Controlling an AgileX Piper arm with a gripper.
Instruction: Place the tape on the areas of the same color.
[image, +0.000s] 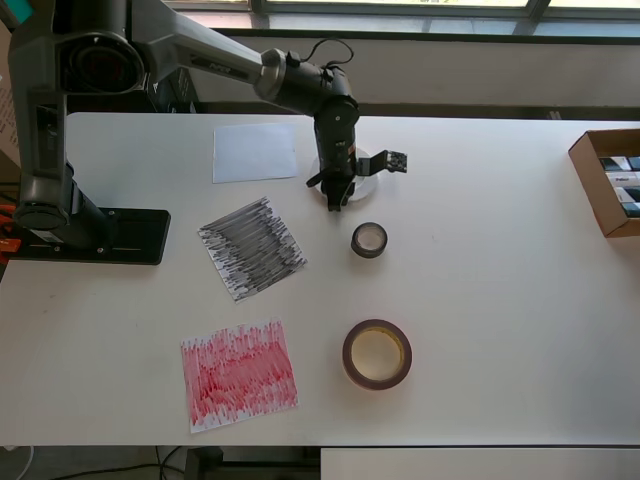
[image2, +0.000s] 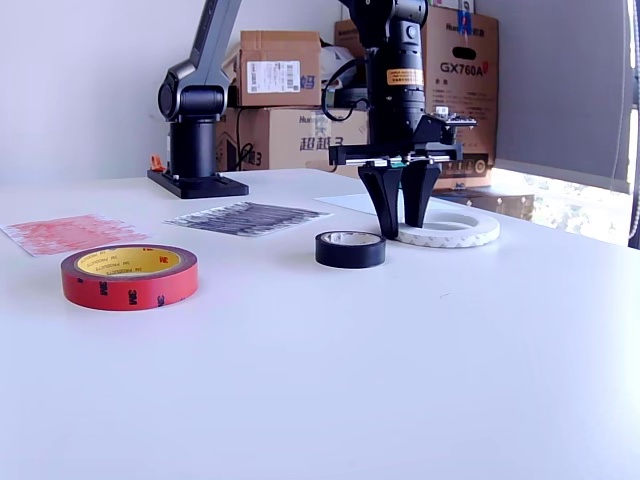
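My gripper points straight down at the white ring, which lies flat on the table. The jaws are apart, one finger outside the ring's wall and one inside its hole. The small black roll lies just in front of the gripper. The large red-brown roll lies further toward the table's front. The white sheet, black scribbled sheet and red scribbled sheet carry nothing.
An open cardboard box sits at the overhead view's right table edge. The arm's black base stands at the overhead view's left edge. Stacked cardboard boxes stand behind the table.
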